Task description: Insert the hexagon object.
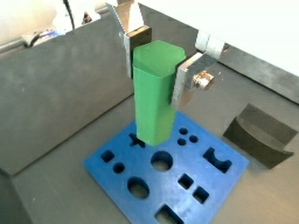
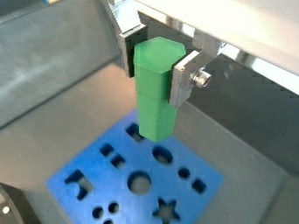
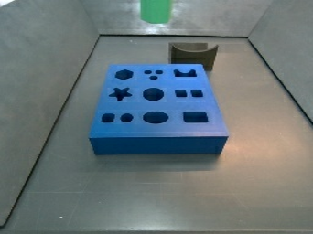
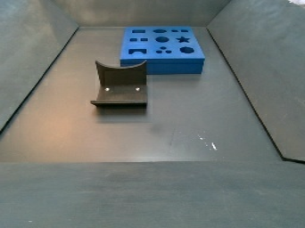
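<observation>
The gripper (image 1: 162, 70) hangs above the blue block (image 1: 176, 171), pointing down at it. Its two silver fingers (image 2: 187, 77) press on the sides of the green peg (image 1: 156, 92), so it is holding the peg tight. The peg stands straight up. Its low end sits over the block near one edge, close to a small hole. You cannot tell from the wrist views if the peg touches the block or is just over it.

Both wrist views show the peg (image 2: 156, 87), the gripper (image 2: 159, 63) and the many holes in the block (image 2: 135, 179) from above. A wrist view also shows the dark curved block (image 1: 260, 134) lying beside the blue block.

In a side view only the low end of the peg (image 3: 156, 10) shows at the top edge, well above the block (image 3: 159, 105). The gripper is cut off there. The dark curved block (image 3: 192, 55) sits just behind the blue block.

In a side view the blue block (image 4: 163, 49) lies far back and the dark curved block (image 4: 119, 85) is nearer. The peg and gripper do not show there.
</observation>
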Robot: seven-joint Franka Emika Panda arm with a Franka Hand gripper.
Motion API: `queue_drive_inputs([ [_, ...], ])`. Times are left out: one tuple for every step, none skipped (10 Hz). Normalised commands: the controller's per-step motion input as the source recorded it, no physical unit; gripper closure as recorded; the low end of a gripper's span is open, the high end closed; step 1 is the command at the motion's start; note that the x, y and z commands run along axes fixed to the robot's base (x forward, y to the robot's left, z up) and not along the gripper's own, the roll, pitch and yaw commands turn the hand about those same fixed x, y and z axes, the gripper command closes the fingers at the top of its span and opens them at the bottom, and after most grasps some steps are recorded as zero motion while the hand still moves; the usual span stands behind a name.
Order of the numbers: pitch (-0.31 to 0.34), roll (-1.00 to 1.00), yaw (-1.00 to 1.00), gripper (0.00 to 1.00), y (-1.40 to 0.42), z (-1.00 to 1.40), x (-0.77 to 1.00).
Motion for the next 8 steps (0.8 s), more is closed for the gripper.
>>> queue_drive_inputs([
  [-0.177,-0.04,-0.57,1.0,0.31,-0.76,-0.46],
  [-0.163,-0.04,-0.55,1.0,0.33,-0.79,-0.48],
  [-0.144,-0.05,-0.57,1.0,0.31,-0.83,-0.52],
  [-0.144,-0.05,-0.61,1.0,0.27,-0.83,-0.51],
  [-0.163,-0.06,-0.62,1.0,0.25,-0.79,-0.48],
  [-0.19,-0.08,-0.45,1.0,0.4,-0.7,-0.33],
  [-0.187,-0.16,-0.32,1.0,0.55,-0.59,0.0],
  [-0.16,-0.25,-0.21,1.0,0.64,-0.49,0.08],
])
